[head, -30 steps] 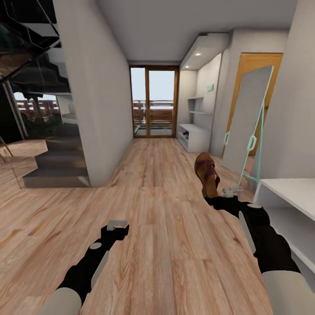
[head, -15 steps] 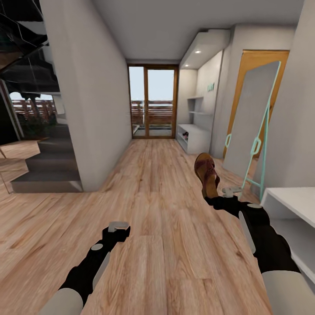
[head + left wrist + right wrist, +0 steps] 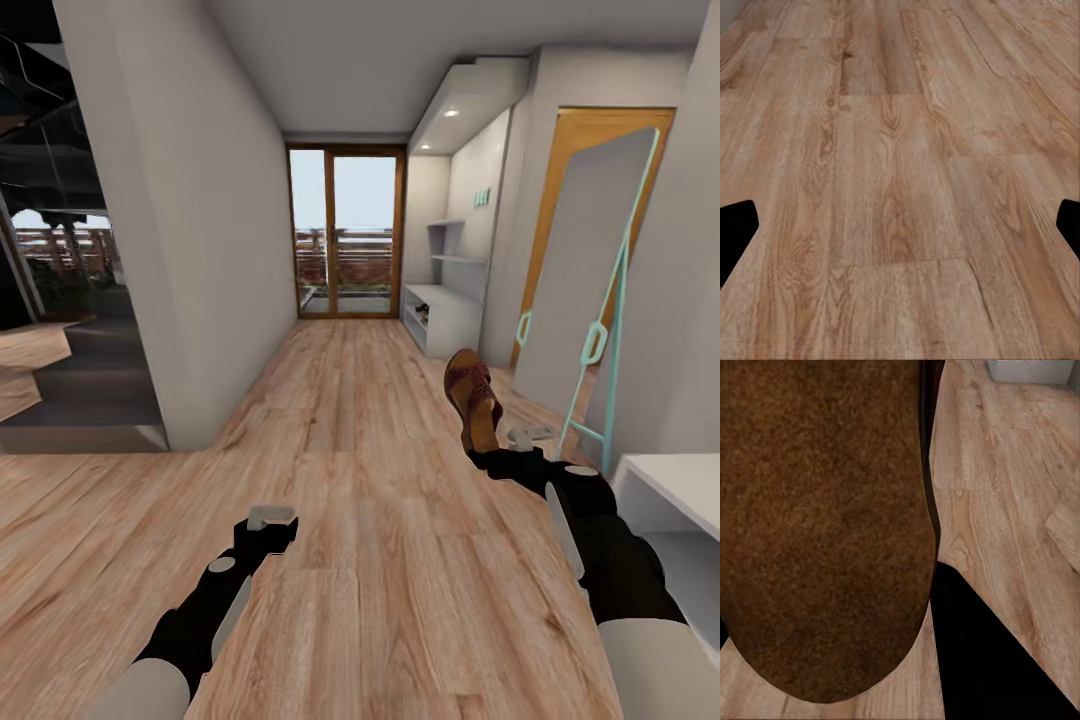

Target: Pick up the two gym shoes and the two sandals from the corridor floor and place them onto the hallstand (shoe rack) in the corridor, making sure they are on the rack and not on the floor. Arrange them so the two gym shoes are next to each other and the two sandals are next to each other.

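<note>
right gripper (image 3: 487, 455) – clamped on upright sandal (image 3: 472, 395) | left gripper (image 3: 268, 520) – fingers spread over corridor floor (image 3: 340, 420) | hallstand (image 3: 445, 310) – far ahead

The corridor floor (image 3: 350, 470) is light brown wood-grain plank, running straight down to a glazed wooden door (image 3: 346, 232) at the far end. On the right, near that door, the white hallstand (image 3: 442, 312) stands on the planks, something small and dark in its low opening, too far off to name. A tall mirror on a teal frame (image 3: 585, 300) stands on the floor against the right wall. Grey stair steps (image 3: 85, 405) rest on it at left.
</note>
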